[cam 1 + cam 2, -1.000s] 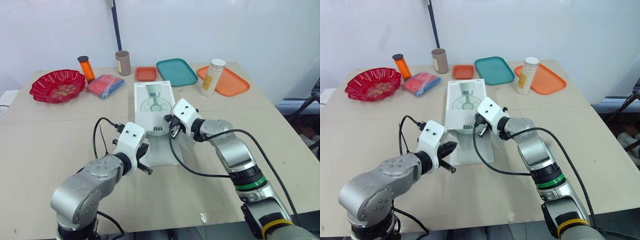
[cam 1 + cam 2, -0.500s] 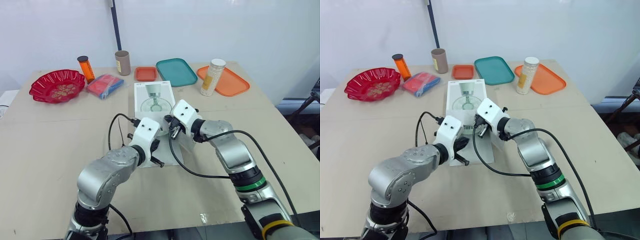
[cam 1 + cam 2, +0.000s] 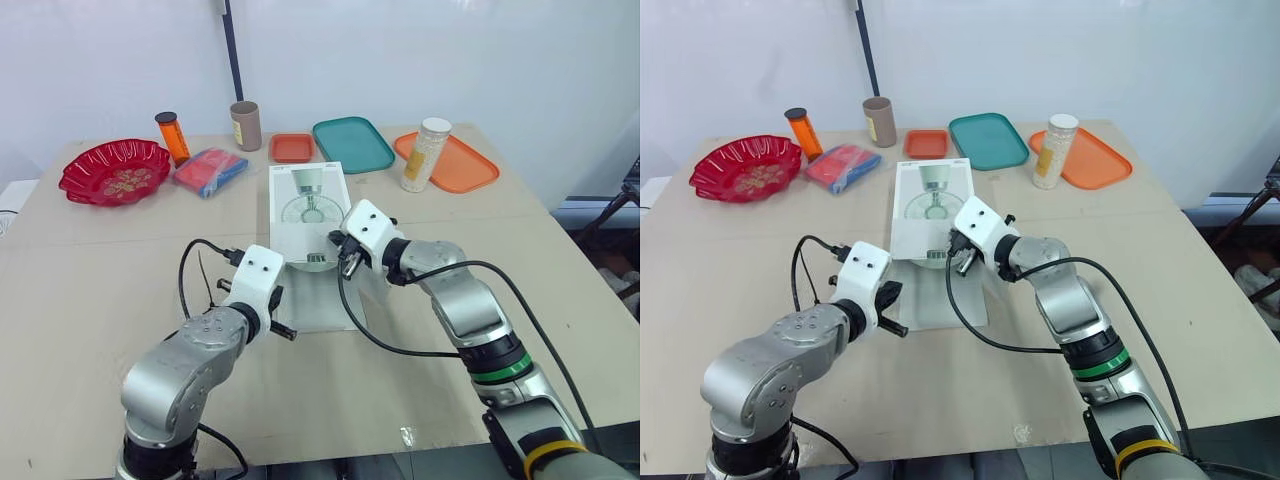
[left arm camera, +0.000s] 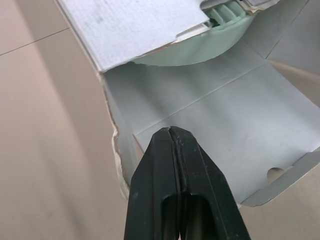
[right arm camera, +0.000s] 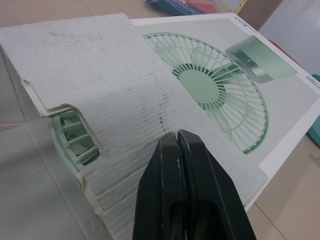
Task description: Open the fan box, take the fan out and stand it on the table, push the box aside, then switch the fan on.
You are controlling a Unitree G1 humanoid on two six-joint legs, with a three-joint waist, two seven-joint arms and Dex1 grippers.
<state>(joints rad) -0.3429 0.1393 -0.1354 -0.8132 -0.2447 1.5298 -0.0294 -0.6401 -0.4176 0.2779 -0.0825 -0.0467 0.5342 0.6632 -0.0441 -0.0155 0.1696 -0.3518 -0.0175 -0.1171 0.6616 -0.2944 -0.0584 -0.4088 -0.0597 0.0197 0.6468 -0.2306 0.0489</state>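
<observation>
Fan box: the white cardboard fan box (image 3: 310,205) printed with a green fan lies flat at the middle of the pale wooden surface (image 3: 100,270). Its near end is open and its grey flap (image 3: 320,300) is folded out flat toward the robot.
Fan: the pale green plastic fan (image 4: 200,47) is still inside, its rim showing at the box mouth.
Left hand: the left hand (image 3: 281,329), black fingers pressed together and holding nothing, has drawn back from the box mouth, where it was half a second ago. It now sits over the flap's left edge; whether it touches the flap cannot be told.
Right hand: the right hand (image 3: 345,265) has stayed on the box top by the open end, fingers pressed together and empty.
Meaning: the box looks opened; the fan has yet to come out, and the left hand's retreat suggests a fresh approach to the mouth.
Count, task things: one box, one fan, two hands.
Count, far edge: one red glass bowl (image 3: 115,170), one orange bottle (image 3: 172,137), one blue-and-red packet (image 3: 211,170), one brown cup (image 3: 245,125).
Count, trays and jar: three trays, a small orange tray (image 3: 292,147), a teal tray (image 3: 353,143) and a large orange tray (image 3: 465,165), plus one white-lidded jar (image 3: 425,153).
</observation>
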